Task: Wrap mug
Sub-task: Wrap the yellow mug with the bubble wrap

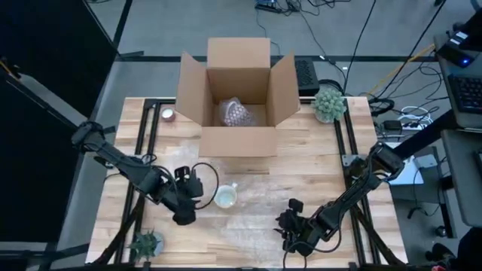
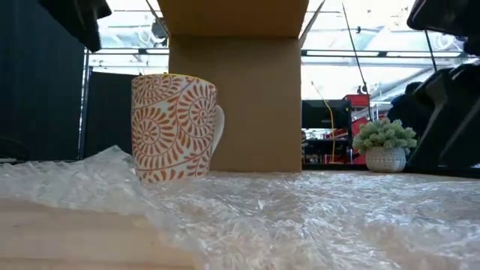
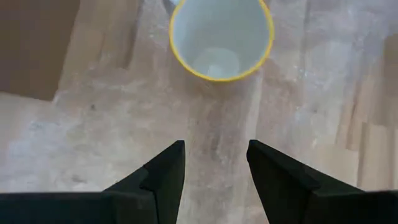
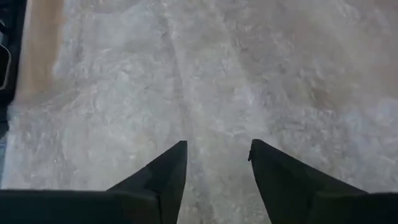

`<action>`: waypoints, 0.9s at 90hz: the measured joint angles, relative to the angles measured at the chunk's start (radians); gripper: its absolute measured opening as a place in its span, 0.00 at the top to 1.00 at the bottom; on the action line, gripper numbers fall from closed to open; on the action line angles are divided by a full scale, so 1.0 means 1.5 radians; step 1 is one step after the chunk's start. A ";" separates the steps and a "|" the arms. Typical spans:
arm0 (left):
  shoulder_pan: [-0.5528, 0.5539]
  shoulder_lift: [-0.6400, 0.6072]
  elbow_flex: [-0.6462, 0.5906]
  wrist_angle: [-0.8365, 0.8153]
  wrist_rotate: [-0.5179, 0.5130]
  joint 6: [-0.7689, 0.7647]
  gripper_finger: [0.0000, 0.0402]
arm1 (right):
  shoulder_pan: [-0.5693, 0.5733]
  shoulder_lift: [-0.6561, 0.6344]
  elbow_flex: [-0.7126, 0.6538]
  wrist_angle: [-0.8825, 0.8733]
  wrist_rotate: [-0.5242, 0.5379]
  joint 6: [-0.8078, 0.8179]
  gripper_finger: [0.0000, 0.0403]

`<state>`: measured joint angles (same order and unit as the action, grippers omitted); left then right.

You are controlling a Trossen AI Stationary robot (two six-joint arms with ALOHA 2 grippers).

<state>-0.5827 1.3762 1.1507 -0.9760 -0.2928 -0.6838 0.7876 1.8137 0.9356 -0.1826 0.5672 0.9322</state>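
- Standing upright on the bubble wrap (image 1: pixel 256 197), the mug (image 1: pixel 225 196) remains unwrapped.
- We see the left gripper (image 3: pixel 214 163) and the right gripper (image 4: pixel 217 163) both parted, grasping nothing.

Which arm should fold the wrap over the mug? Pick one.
Left. The left gripper hangs open right beside the mug on the bubble wrap; the right gripper is open too, farther off.

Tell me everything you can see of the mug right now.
The mug stands upright and empty on the sheet of bubble wrap in front of the cardboard box. It looks ceramic: white with orange spiral patterns outside, plain white inside, with a yellow rim. Its white handle points toward the right arm's side. Nothing grips it; the left gripper hovers open just short of it.
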 joint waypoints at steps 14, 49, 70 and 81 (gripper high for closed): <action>-0.025 0.018 0.000 -0.005 -0.014 -0.014 0.59 | 0.000 0.009 0.000 0.001 -0.013 0.001 0.58; -0.037 0.045 -0.165 0.176 0.005 -0.051 0.59 | 0.003 0.025 0.000 -0.006 -0.070 -0.021 0.58; -0.037 0.045 -0.239 0.212 0.006 -0.100 0.59 | 0.004 0.026 0.000 -0.009 -0.074 -0.023 0.58; -0.037 0.045 -0.265 0.249 0.008 -0.099 0.59 | 0.004 0.026 0.000 -0.010 -0.068 -0.024 0.58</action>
<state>-0.6376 1.4441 0.7530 -0.6028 -0.2803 -0.8326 0.7940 1.8530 0.9360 -0.1970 0.4646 0.8967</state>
